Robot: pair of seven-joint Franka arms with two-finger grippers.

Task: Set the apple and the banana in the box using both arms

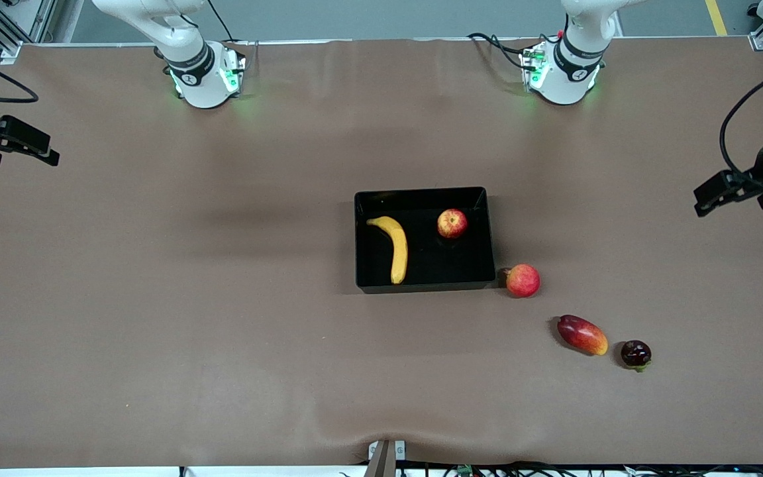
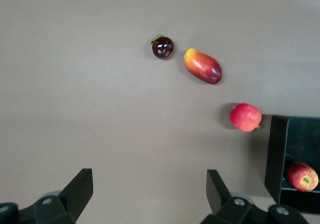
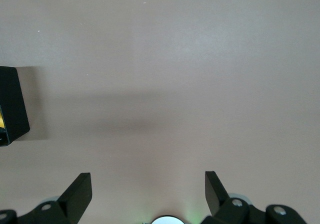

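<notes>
The black box [image 1: 421,285] sits mid-table. The yellow banana [image 1: 393,248] lies in it at the right arm's end. The red and yellow apple [image 1: 452,223] sits in it at the left arm's end. The apple [image 2: 302,176] and a box wall [image 2: 276,154] also show in the left wrist view. A box corner [image 3: 12,107] shows in the right wrist view. My left gripper [image 1: 709,195] [image 2: 150,176] is open and empty, raised over the table's left arm end. My right gripper [image 1: 40,149] [image 3: 148,179] is open and empty, raised over the right arm end.
A pinkish-red round fruit [image 1: 522,280] [image 2: 245,117] lies just outside the box's corner nearest the front camera, toward the left arm's end. A red-orange mango [image 1: 582,334] [image 2: 203,66] and a dark round fruit [image 1: 636,354] [image 2: 163,47] lie nearer the front camera.
</notes>
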